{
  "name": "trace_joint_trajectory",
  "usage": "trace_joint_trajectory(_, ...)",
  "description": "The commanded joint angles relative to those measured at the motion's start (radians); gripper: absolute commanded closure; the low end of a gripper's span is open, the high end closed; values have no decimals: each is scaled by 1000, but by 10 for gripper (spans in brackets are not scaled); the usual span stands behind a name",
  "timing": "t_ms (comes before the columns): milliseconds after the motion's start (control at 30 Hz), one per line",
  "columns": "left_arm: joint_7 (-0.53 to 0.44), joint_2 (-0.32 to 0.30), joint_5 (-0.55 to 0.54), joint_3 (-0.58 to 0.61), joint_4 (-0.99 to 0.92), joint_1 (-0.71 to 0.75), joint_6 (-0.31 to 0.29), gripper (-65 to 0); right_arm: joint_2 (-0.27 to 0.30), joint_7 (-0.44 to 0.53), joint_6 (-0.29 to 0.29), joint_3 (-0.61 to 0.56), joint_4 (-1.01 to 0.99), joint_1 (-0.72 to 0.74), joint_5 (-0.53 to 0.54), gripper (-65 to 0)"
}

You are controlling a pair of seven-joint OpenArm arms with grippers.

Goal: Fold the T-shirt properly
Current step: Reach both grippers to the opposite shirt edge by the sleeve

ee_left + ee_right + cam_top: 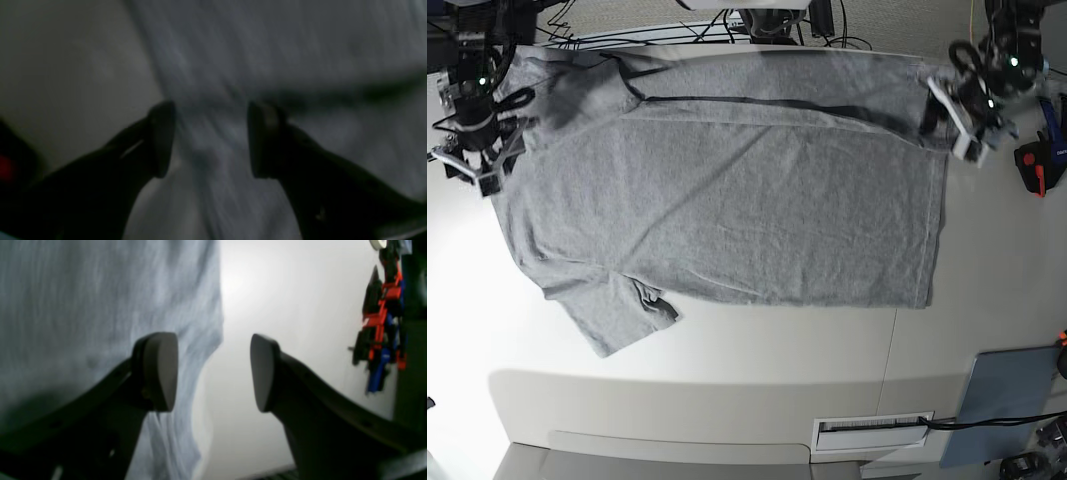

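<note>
**Two open end effectors at the far corners of a spread T-shirt**

Both end effectors stand with their fingers spread and nothing between the pads. In the left wrist view, the left end effector hangs well above grey cloth, its two dark fingers straddling a wrinkled band of fabric beside the shirt's edge, with bare table to one side. In the right wrist view, the right end effector is parted across the shirt's border: one pad sits over the cloth, the other over the white table.

From the base view, the left end effector reaches down at the shirt's far corner on that view's right, tilted inward toward the fabric. The right end effector points down at the far corner on that view's left, beside a sleeve.

The T-shirt lies flat and plain side up across the table, its far strip folded over, one sleeve trailing toward the near left with a small curled hem.
</note>
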Motion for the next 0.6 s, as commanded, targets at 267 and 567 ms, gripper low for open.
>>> trace_joint_trajectory(267,-5,-13,-130,-7,-214,-328,0,-354,25,4,-14,9,-174,268,153,-338)
trace_joint_trajectory(567,57,11,-166,32,-602,-729,-68,-354,23,-122,82,-19,-417,534,314,-338)
